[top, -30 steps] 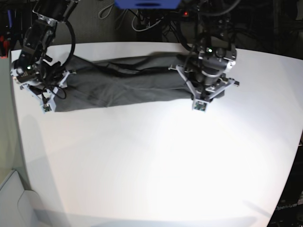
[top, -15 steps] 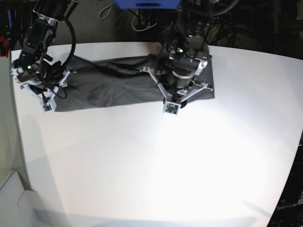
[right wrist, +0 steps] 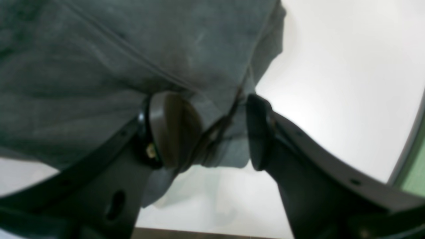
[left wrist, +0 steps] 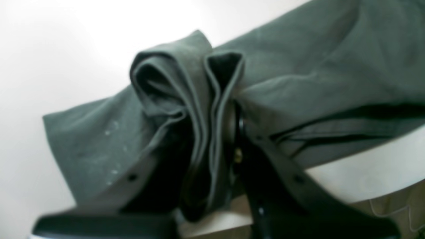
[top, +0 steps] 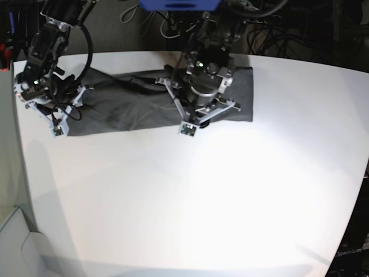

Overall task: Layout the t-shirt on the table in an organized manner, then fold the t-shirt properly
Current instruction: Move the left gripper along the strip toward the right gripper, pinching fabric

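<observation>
The dark grey t-shirt (top: 127, 107) lies as a long rumpled band along the far side of the white table (top: 202, 202). My left gripper (top: 200, 108) hovers over the band's middle and is shut on a bunched fold of the t-shirt (left wrist: 199, 99), which runs up between its fingers (left wrist: 239, 132). At the shirt's left end my right gripper (top: 69, 107) stands open. In the right wrist view its two pads (right wrist: 169, 129) sit apart, with the shirt's edge (right wrist: 219, 146) lying loosely between them.
Cables and dark equipment crowd the space behind the table's far edge, under a blue object (top: 179, 4). The table's rounded left edge (top: 20, 150) runs close to my right arm. A pale grey surface (top: 17, 242) sits at the lower left.
My left gripper has travelled left along the band, carrying its pinched fold over the shirt. The shirt's right end now shows flat behind it. The right arm has not moved.
</observation>
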Controlling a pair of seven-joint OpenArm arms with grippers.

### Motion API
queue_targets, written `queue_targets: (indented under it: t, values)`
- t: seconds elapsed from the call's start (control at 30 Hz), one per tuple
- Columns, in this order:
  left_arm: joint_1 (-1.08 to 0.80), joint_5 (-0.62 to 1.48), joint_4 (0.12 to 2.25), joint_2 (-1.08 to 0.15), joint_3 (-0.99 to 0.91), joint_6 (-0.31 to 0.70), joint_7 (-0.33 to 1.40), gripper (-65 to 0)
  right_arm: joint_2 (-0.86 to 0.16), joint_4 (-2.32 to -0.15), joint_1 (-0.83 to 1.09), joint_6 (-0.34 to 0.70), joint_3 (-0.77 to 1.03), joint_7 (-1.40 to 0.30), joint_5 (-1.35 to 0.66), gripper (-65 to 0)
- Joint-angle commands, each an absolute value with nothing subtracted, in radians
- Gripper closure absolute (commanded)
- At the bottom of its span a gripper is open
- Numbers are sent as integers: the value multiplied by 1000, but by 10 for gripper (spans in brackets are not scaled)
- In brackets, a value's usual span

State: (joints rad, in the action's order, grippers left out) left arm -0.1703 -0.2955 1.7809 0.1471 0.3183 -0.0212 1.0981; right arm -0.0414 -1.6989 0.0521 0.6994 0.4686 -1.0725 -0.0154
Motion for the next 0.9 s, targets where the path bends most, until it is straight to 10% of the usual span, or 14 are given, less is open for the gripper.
queue_targets:
  t: [0.0, 0.87]
  values:
    - [-162, -297, 1793, 157, 325, -25, 1082, -1, -50, -1713, 39, 698, 470, -1059, -22, -325]
    - [-119, -297, 1782, 157, 424, -22, 1078, -5, -36, -1713, 39, 698, 469, -1056, -22, -325]
